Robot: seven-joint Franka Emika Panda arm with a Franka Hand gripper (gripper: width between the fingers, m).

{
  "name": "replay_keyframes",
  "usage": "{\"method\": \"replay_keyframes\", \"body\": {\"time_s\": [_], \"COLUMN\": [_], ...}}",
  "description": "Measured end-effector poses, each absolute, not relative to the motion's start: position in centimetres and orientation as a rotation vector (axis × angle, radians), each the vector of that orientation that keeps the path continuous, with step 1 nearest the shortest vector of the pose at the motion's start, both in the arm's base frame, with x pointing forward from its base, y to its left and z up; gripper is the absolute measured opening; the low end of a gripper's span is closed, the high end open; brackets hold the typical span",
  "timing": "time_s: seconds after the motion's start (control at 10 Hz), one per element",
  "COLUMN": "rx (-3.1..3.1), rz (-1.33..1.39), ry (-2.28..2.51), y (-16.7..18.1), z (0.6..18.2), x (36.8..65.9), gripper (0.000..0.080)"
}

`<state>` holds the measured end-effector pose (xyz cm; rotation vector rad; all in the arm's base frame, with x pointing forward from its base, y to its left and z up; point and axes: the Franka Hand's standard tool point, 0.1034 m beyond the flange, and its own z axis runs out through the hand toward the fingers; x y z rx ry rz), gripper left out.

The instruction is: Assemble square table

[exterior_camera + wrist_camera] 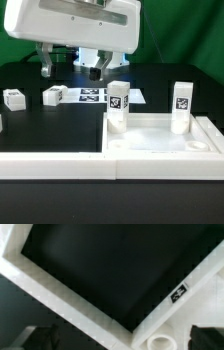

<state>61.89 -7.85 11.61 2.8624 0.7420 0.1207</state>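
Exterior view puts the gripper (72,67) over the far side of the counter (60,125), jaws wide with nothing between them. It is well apart from the square table top (160,142), which lies nearer the camera at that view's right with an upright leg (118,106) at each far corner. A loose leg (54,96) lies beside the marker board (100,96). In the wrist view the fingertips are dark blurs, and only a tagged rim (186,283) and corner socket (160,339) show.
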Motion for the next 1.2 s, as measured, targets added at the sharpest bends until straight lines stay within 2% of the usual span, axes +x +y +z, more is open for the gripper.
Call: {"method": "replay_keyframes", "body": {"time_s": [0.4,0.6,0.8,0.9,1.2], "rx": [2.951,3.012,3.055,3.063,3.047], "rz": [0.156,0.187,0.177,0.182,0.19], "ry": [0.373,0.109,-0.165,-0.296,-0.572], "y": [-7.7,-8.9,-10.7,-11.1,-10.8], "z": [11.6,11.9,11.6,11.3,11.2], "x": [61.9,59.8,55.9,55.1,55.2], "gripper": [0.0649,0.0649,0.0649,0.0649,0.0649]}}
